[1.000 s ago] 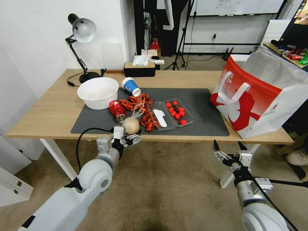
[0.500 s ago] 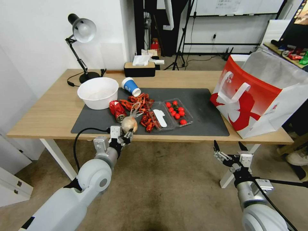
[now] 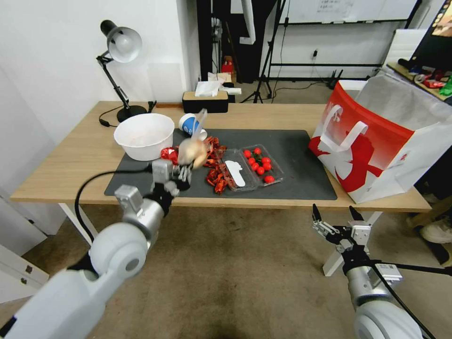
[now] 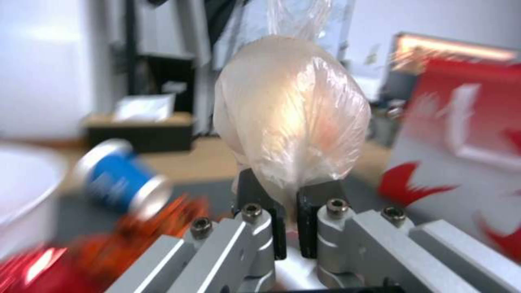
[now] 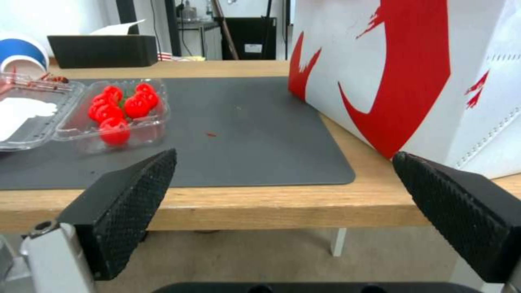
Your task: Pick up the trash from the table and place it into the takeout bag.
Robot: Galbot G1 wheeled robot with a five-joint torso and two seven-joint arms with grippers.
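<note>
My left gripper (image 3: 182,172) (image 4: 287,203) is shut on the clear bag with the beige lump (image 3: 192,149) (image 4: 290,118), held up above the near edge of the dark mat. The blue paper cup (image 3: 189,125) (image 4: 117,181) lies on its side behind it. The dented red can (image 3: 167,153) is partly hidden by the bag and gripper. The red and white takeout bag (image 3: 376,141) (image 5: 401,69) stands open at the table's right end. My right gripper (image 3: 335,220) (image 5: 287,211) hangs open below the front edge of the table (image 3: 84,160), near the takeout bag.
A big white bowl (image 3: 143,135) sits at the mat's left. A clear tray of red tomatoes (image 3: 258,165) (image 5: 122,112) and red crayfish shells (image 3: 215,174) lie mid-mat. A desk lamp (image 3: 120,70) and a tissue box (image 3: 205,100) stand at the back.
My left gripper has closed on the clear bag and lifted it up and away from the near edge of the mat. The right arm has stayed still.
</note>
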